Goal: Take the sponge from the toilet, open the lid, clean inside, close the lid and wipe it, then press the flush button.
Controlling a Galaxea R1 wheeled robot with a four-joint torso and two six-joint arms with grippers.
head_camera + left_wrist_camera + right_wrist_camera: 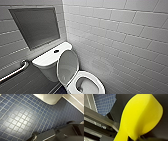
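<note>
1. Right claw point(134, 138): clenched on the sponge point(140, 117). We see the claw pinching the sponge at one narrow end. The rest of the yellow foam stands free of the claw and curves over (the bend shows as a soft fold across its broad face). Beyond the sponge we see dark robot parts and a patch of the blue tiled floor point(104, 104).

2. Left claw point(37, 136): we cannot tell whether it is released or clenched. It hangs above the floor, with the white foot of the toilet point(50, 98) near it. Nothing yellow appears beside this claw.

3. Toilet, head view: it stands in the corner, close against the white tiled wall point(120, 37).
- The lid point(68, 66) is raised. It stands nearly upright and leans back toward the tank.
- The bowl point(98, 83) is open, with its white rim exposed.
- The tank cover point(46, 60) is flat and white. The flush button point(56, 51) sits on it as a small dark spot, just behind the top edge of the lid.

4. Surroundings: a metal grab bar point(15, 71) is fixed to the wall beside the tank. A grey framed panel point(35, 25) is set in the same wall, above the tank.
</note>
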